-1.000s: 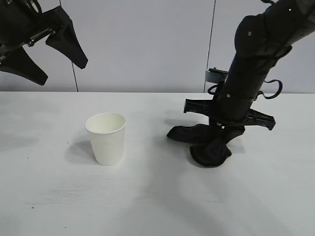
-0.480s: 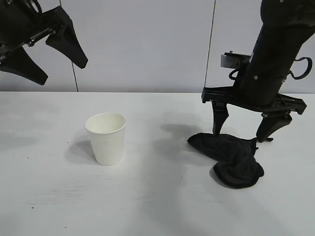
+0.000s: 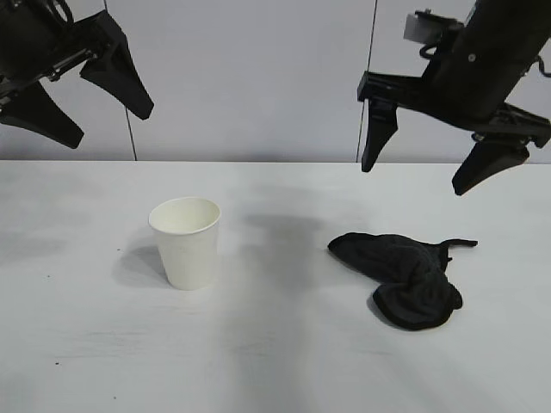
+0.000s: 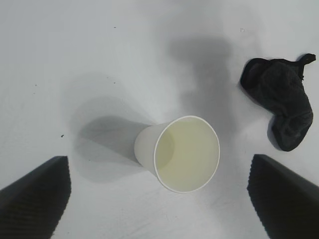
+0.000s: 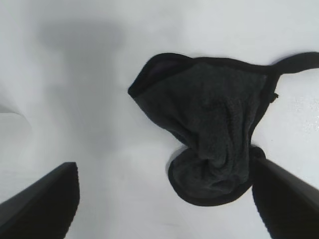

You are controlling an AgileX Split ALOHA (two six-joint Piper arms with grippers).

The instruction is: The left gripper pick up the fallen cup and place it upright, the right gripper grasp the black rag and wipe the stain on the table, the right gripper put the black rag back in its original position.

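The white paper cup [image 3: 186, 242] stands upright on the white table [image 3: 86, 344], left of centre; it also shows in the left wrist view [image 4: 179, 152]. The black rag [image 3: 403, 275] lies crumpled on the table at the right, its thin strip pointing right; it shows in the right wrist view [image 5: 214, 134] and in the left wrist view [image 4: 281, 102]. My left gripper [image 3: 93, 107] hangs open and empty high at the upper left, far above the cup. My right gripper [image 3: 422, 176] is open and empty, raised well above the rag. No amber stain shows on the table.
A pale wall with vertical seams stands behind the table [image 3: 258, 77]. Shadows of the arms fall on the tabletop between cup and rag.
My right gripper let go of the rag, opened and rose from the table to well above it. The rag now lies farther right. The left arm and cup have not moved.
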